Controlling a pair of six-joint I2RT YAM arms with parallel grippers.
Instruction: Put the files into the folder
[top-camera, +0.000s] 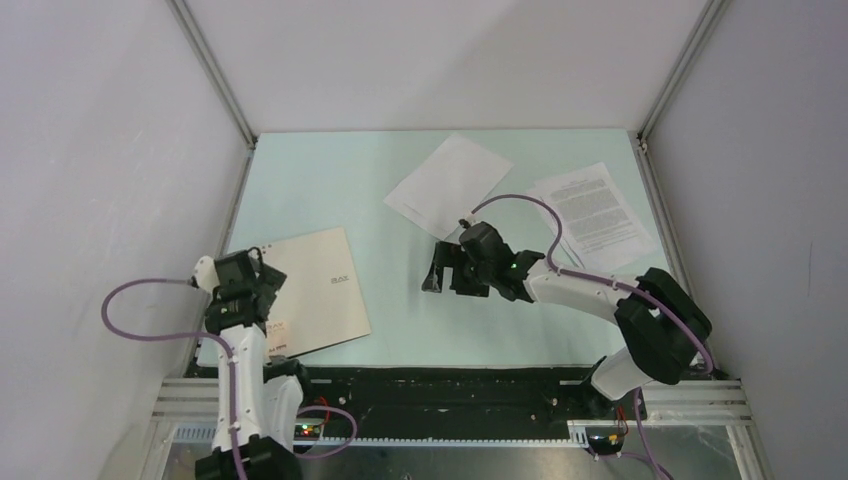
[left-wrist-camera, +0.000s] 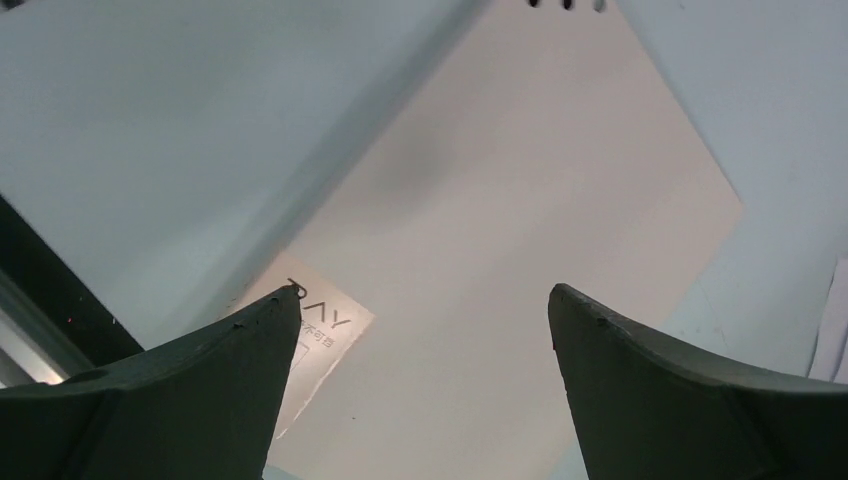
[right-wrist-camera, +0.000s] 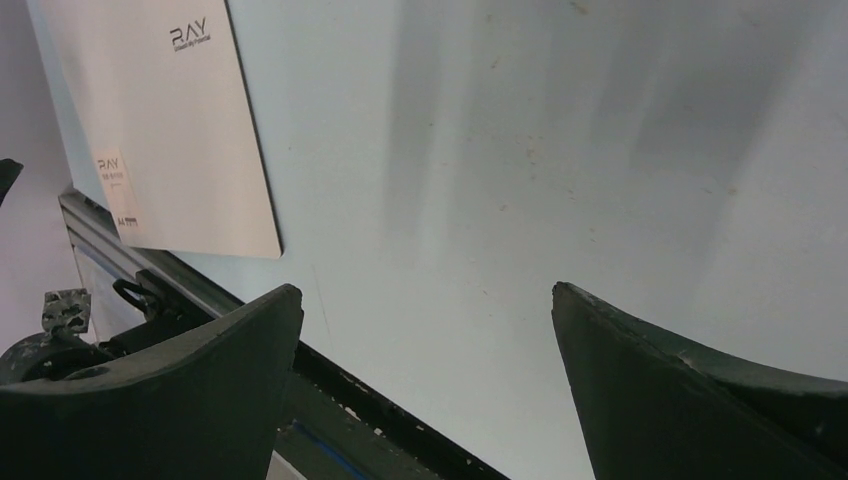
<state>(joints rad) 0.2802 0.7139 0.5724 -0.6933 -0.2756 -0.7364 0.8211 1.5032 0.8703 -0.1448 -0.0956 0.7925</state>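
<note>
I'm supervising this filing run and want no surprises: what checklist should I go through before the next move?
1. Left pincer open and empty: ok.
2. Right pincer open and empty: ok.
3. Folder opened to take paper: not ok, it lies closed, beige side up.
4. Left pincer over the folder: ok.
5. Blank sheet and printed sheet flat on the table, uncovered: ok.
6. Each sheet single or a stack: cannot tell.

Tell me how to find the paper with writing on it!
Look at the pale green table, at its far right corner. There lies a white paper sheet covered in dense black print; the white sheet beside it looks blank.
</note>
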